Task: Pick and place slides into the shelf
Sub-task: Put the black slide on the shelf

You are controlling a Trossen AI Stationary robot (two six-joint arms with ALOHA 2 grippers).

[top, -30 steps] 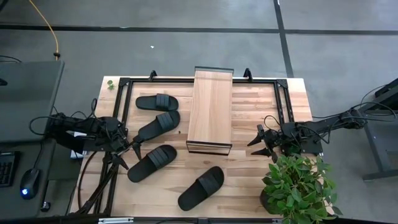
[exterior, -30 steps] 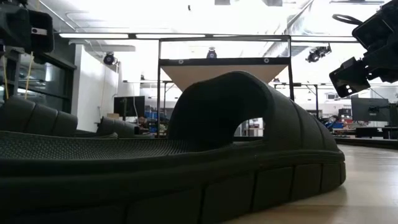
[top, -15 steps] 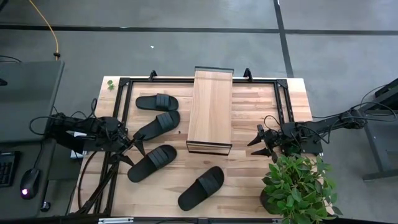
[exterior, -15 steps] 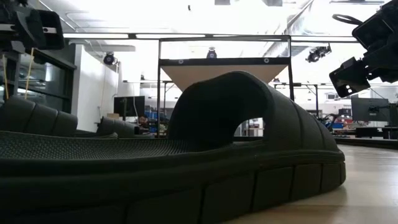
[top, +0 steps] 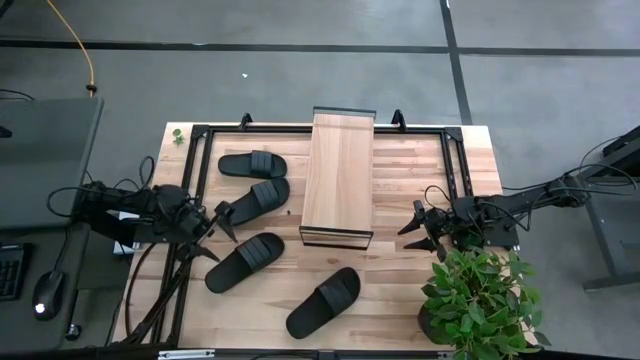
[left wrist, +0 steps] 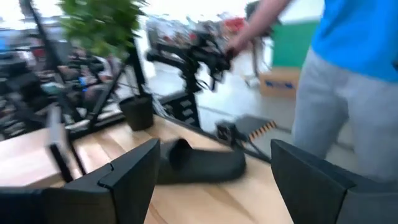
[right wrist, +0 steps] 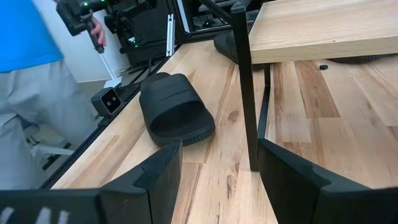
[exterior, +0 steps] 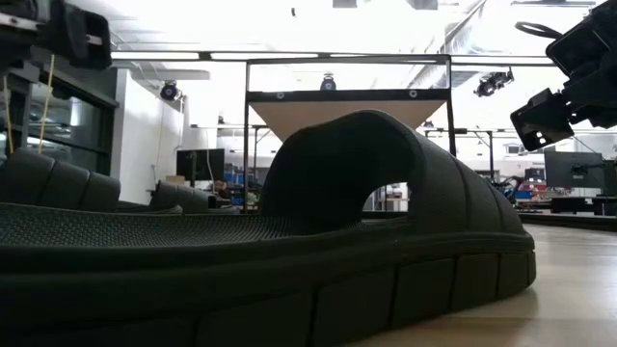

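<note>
Several black slides lie sole-down on the wooden table left of and in front of the shelf [top: 338, 178]: one at the far left [top: 252, 164], one beside it [top: 255, 200], one nearer [top: 245, 262], one near the front edge [top: 323, 302]. My left gripper [top: 222, 235] hangs open at the table's left side between the two middle slides, holding nothing. Its wrist view shows the gripper [left wrist: 214, 186] facing a slide [left wrist: 199, 165]. My right gripper [top: 418, 226] waits open right of the shelf, aimed past the gripper's fingers [right wrist: 221, 180] at a slide [right wrist: 176, 109] and a shelf leg [right wrist: 245, 81].
A potted plant [top: 482, 300] stands at the table's near right corner. A black metal frame [top: 200, 150] runs round the tabletop's far part. A person in a blue top [left wrist: 348, 74] stands beyond the table's near edge. In the low view one slide [exterior: 337, 222] fills the foreground.
My left gripper has tipped upward to about level, swung a little toward the far edge and risen slightly, still open. The slides and the shelf have stayed put.
</note>
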